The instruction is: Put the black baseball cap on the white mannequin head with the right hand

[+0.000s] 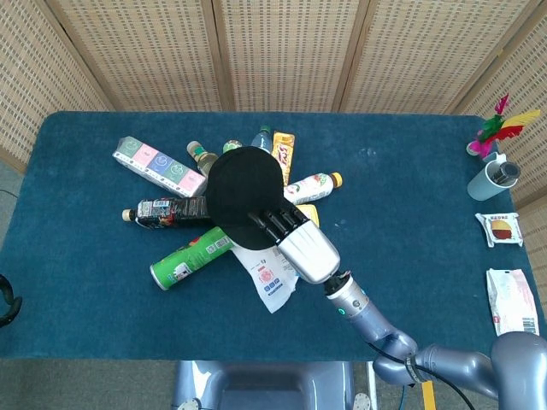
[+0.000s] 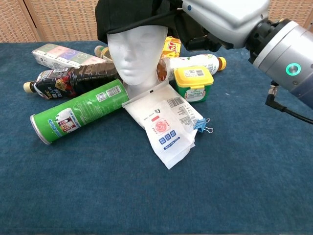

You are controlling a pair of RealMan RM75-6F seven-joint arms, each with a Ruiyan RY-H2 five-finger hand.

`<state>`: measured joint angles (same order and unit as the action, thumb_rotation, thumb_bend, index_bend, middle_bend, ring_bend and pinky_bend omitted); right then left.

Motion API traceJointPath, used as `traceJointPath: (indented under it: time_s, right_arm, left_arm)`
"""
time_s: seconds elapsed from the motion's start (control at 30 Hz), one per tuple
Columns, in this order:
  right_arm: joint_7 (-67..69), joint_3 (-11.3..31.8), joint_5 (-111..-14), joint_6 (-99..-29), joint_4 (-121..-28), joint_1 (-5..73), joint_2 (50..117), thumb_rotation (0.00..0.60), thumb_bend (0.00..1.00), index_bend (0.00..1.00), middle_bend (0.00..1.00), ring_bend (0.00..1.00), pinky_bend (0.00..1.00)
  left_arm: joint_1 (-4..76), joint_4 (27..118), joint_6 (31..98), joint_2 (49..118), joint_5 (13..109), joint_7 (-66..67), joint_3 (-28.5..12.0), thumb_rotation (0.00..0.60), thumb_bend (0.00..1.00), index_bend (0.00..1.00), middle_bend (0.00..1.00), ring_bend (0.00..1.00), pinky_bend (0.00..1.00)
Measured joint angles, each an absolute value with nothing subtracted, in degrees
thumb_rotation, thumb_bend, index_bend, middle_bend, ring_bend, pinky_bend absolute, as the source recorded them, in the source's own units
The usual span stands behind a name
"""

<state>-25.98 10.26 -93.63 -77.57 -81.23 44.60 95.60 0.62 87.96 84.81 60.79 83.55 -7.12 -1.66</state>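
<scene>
The black baseball cap (image 1: 243, 184) (image 2: 128, 13) sits on top of the white mannequin head (image 2: 134, 53), which faces the chest camera. From above the cap hides the head entirely. My right hand (image 1: 301, 242) (image 2: 215, 19) reaches in from the right, its dark fingers (image 1: 270, 220) lying against the cap's near right edge. Whether it still grips the brim I cannot make out. The left hand just shows at the left edge of the head view.
Around the head lie a green can (image 2: 74, 110), a dark bottle (image 2: 68, 79), a white pouch (image 2: 164, 120) with a blue clip (image 2: 202, 126), a yellow-lidded tub (image 2: 194, 82) and a white bottle (image 2: 193, 61). A cup (image 1: 495, 178) and snack packets (image 1: 513, 303) line the right edge.
</scene>
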Motion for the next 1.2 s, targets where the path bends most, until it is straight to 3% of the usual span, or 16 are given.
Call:
traceJointPath:
  time_s: [0.17, 0.47, 0.57, 0.67, 1.0, 1.2]
  right_arm:
    - [-26.1, 11.1, -93.48, -76.64, -81.77, 45.08, 95.57, 0.6, 0.81, 0.0, 0.21, 0.29, 0.36]
    - [-26.01, 10.92, -92.26, -74.46, -83.66, 44.69, 93.85, 0.6, 0.37, 0.0, 0.15, 0.2, 0.28]
    - [-26.06, 10.71, -92.26, -74.36, -84.44, 44.2, 93.02, 0.6, 0.27, 0.0, 0.15, 0.2, 0.28]
    - [-25.98, 10.67, -92.2, -74.65, -84.92, 43.65, 92.45, 0.6, 0.23, 0.0, 0.15, 0.2, 0.28]
    - [-24.89, 9.43, -90.65, -75.27, -85.54, 40.25, 89.02, 0.6, 0.22, 0.0, 0.16, 0.22, 0.32]
    - [-23.79, 8.23, -88.93, -75.79, -85.33, 37.49, 86.79, 0.6, 0.22, 0.01, 0.21, 0.28, 0.43]
  left_arm:
    - [0.47, 87.72, 84.81, 60.81, 83.26, -7.32, -1.62, 0.6, 0.34, 0.66, 0.52, 0.39, 0.32]
    - [0.57, 87.11, 84.75, 61.09, 83.33, -7.67, -1.65, 0.6, 0.34, 0.66, 0.52, 0.39, 0.32]
    - [0.62, 87.23, 84.84, 61.08, 83.41, -7.5, -1.69, 0.6, 0.34, 0.66, 0.52, 0.39, 0.32]
    - [0.66, 87.43, 84.88, 61.0, 83.45, -7.26, -1.71, 0.6, 0.34, 0.66, 0.52, 0.39, 0.32]
    - [0.81, 88.29, 84.86, 60.72, 83.2, -6.22, -1.87, 0.6, 0.34, 0.66, 0.52, 0.39, 0.32]
    - [0.9, 88.53, 84.68, 60.87, 82.86, -5.65, -1.96, 0.6, 0.34, 0.66, 0.52, 0.39, 0.32]
